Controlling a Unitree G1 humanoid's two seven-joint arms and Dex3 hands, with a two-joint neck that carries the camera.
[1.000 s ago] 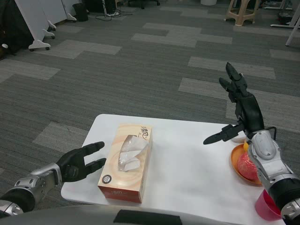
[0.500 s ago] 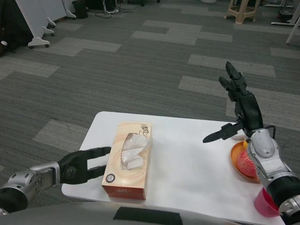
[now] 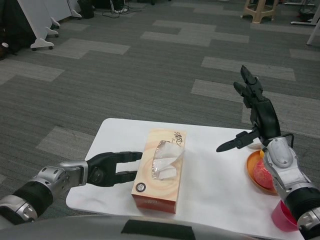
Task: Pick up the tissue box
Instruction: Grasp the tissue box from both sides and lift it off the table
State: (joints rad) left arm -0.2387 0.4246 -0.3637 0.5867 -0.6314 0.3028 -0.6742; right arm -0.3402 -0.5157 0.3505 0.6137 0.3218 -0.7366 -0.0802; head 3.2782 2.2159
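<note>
Tissue box [image 3: 160, 170] flat, long axis running away from robot; left hand [image 3: 111, 168] spread, fingertips touching it.

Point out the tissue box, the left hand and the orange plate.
tissue box [image 3: 161, 172], head view, top face beside the opening.
left hand [image 3: 107, 169], head view, its palm.
orange plate [image 3: 250, 167], head view, left rim.

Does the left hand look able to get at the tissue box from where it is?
Probably yes. The left hand is open right beside the tissue box, its fingers reaching to the box's left side, with nothing between them.
</note>
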